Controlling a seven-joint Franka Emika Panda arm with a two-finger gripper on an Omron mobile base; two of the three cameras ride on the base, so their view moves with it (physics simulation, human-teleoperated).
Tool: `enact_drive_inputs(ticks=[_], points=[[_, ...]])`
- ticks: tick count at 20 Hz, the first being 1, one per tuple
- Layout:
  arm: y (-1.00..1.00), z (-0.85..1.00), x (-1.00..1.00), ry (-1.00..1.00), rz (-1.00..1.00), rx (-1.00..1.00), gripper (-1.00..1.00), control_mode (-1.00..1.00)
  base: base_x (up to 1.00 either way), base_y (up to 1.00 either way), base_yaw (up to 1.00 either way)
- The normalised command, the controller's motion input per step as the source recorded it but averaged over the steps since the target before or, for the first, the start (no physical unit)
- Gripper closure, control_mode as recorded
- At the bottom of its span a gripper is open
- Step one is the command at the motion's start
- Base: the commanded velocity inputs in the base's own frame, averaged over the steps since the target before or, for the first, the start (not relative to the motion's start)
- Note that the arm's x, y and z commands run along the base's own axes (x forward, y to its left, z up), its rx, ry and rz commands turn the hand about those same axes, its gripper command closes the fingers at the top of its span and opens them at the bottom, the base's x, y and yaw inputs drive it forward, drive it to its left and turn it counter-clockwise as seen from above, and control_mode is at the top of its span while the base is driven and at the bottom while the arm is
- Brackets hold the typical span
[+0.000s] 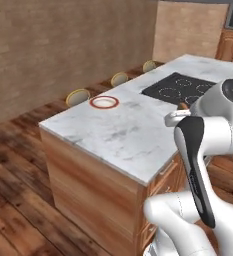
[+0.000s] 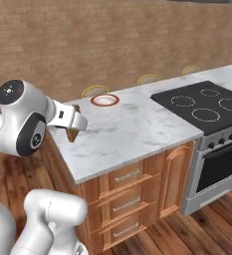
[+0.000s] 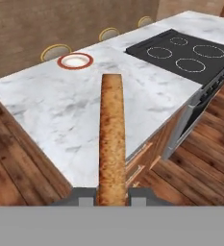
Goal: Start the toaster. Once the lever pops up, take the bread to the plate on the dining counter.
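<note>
My gripper [image 3: 112,194] is shut on the bread [image 3: 112,139], a light-brown slice seen edge-on that rises between the two fingertips. In the right base view the gripper [image 2: 73,127] hangs by the near left corner of the dining counter [image 2: 127,129], the bread [image 2: 73,134] poking out below the hand. The plate [image 3: 75,61], white with a reddish-brown rim, rests near the counter's far edge [image 3: 51,110], well beyond the bread. The left base view has the plate [image 1: 104,102] at the far left corner of the counter [image 1: 123,135]. The toaster and its lever are out of view.
A black four-ring cooktop [image 2: 207,102] is set into the counter to the right, with an oven front [image 2: 222,164] below it. Wooden drawers [image 2: 122,199] face me. Round stools [image 1: 78,96] line the far side. The floor is wood planks.
</note>
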Motion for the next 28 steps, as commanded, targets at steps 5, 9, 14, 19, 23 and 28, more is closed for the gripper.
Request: enact_drive_inputs(ticks=[5, 9, 14, 19, 23, 28], points=[[0.00, 0.00, 0.00, 0.00, 0.00, 0.00, 1.00, 1.00, 0.01, 0.82, -0.40], [0.00, 0.00, 0.00, 0.00, 0.00, 0.00, 1.00, 1.00, 0.12, 0.85, -0.39], [0.00, 0.00, 0.00, 0.00, 0.00, 0.00, 1.00, 1.00, 0.18, 0.84, -0.39], [0.00, 0.00, 0.00, 0.00, 0.00, 0.00, 1.00, 1.00, 0.22, 0.86, -0.39], [0.00, 0.00, 0.00, 0.00, 0.00, 0.00, 1.00, 1.00, 0.19, 0.83, -0.39], [0.00, 0.00, 0.00, 0.00, 0.00, 0.00, 1.00, 1.00, 0.05, 0.82, -0.40]])
